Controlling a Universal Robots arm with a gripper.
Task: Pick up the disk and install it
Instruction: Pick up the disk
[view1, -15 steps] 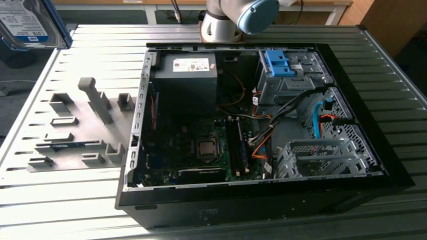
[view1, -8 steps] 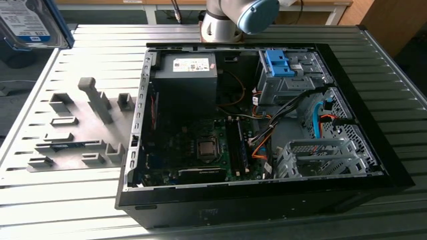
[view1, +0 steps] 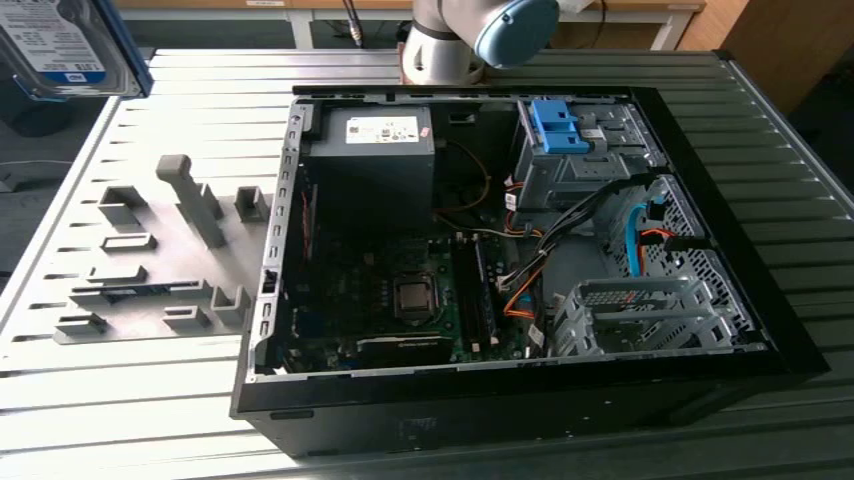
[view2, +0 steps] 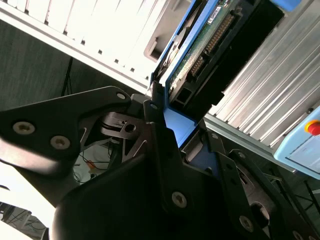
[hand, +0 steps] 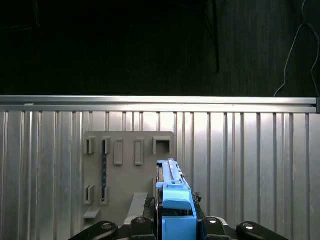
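Note:
The disk (view1: 60, 45), a silver drive with a white-and-blue label in a bright blue frame, hangs in the air at the exterior view's far upper left. In the first wrist view the disk (hand: 174, 197) stands on edge between the black fingers, above the grey holder plate (hand: 125, 150). My gripper (hand: 175, 225) is shut on it. In the second wrist view the fingers (view2: 157, 115) clamp the disk's blue frame (view2: 180, 122), with the drive's green board and connector showing beyond.
An open computer case (view1: 267, 300) lies on the ribbed metal table (view1: 187, 90). Inside are a dark grey box (view1: 374, 150), a bare blue bracket (view1: 558, 125) in the upper bay and a metal drive cage (view1: 641, 315). The grey slotted fixture plate (view1: 147, 250) lies left of the case.

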